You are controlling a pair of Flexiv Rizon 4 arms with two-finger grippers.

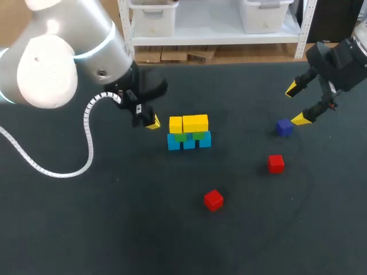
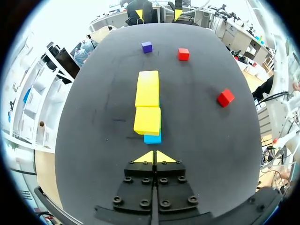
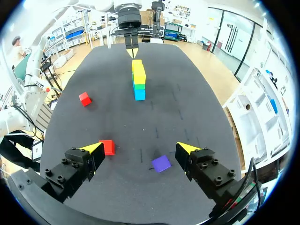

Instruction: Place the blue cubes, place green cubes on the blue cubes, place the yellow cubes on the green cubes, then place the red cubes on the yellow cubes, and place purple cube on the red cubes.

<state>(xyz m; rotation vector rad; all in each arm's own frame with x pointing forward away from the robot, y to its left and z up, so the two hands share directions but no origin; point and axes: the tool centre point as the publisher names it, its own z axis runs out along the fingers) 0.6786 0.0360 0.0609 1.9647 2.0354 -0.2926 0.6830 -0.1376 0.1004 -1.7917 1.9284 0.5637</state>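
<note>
left end effector: you see its two yellow tips pressed together with nothing between them; it hangs low over the bench, just off one end of the stack.
right end effector: fingers spread wide, holding nothing; it sits well apart from the stack, across the bench from the left end effector.
blue cubes: bottom layer, a row resting on the bench. The end cube lies directly ahead of the left end effector, near its tips but not touching.
green cubes: middle layer, on the blue row. From above you get only a thin green band under the yellow.
yellow cubes: top layer, three blocks in line running straight away from the left end effector. The blue end cube pokes out past the nearest block, toward the tips.
purple cube: loose on the bench, below the gap between the right end effector's fingers, closer to one finger and touched by neither.
near red cube: on the bench, seen just beside the tip of the right end effector's other finger in the wrist view; the head view shows it apart from that finger.
far red cube: alone on the bench, ahead of the right end effector and off to one side, apart from it and from the stack.
</note>
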